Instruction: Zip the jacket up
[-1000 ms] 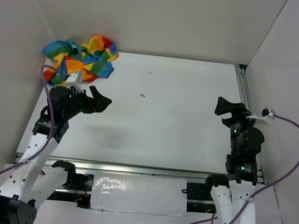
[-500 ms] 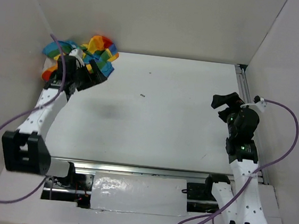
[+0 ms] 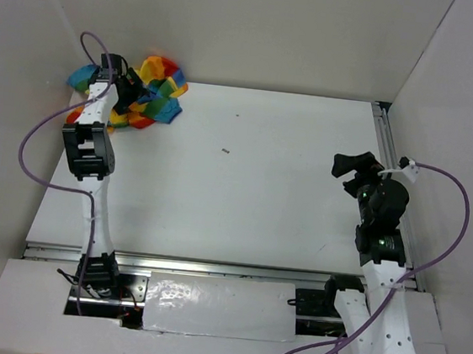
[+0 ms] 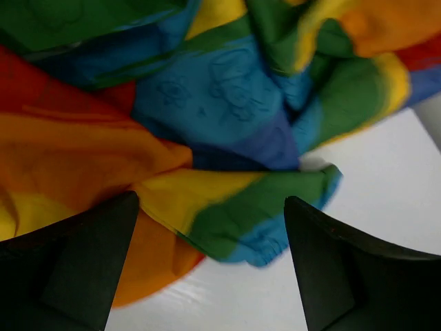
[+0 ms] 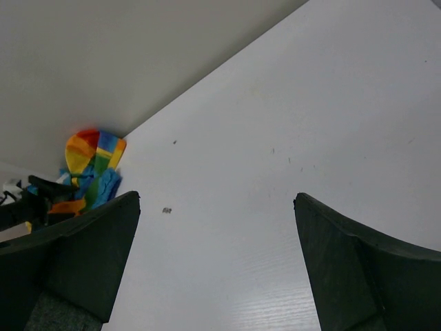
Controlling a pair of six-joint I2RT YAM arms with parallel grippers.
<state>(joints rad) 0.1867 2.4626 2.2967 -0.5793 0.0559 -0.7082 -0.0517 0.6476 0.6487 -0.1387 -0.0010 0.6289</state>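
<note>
Left claw [image 4: 211, 200] spread apart, poised right over the crumpled jacket [image 4: 207, 103], striped fabric beneath the gap

You're looking at a white table [image 3: 259, 205] boxed in by plain pale walls [image 3: 261, 27] along the frame's top, left and right. A metal rail [image 3: 384, 142] runs down its right edge. The lighting is soft.
</note>
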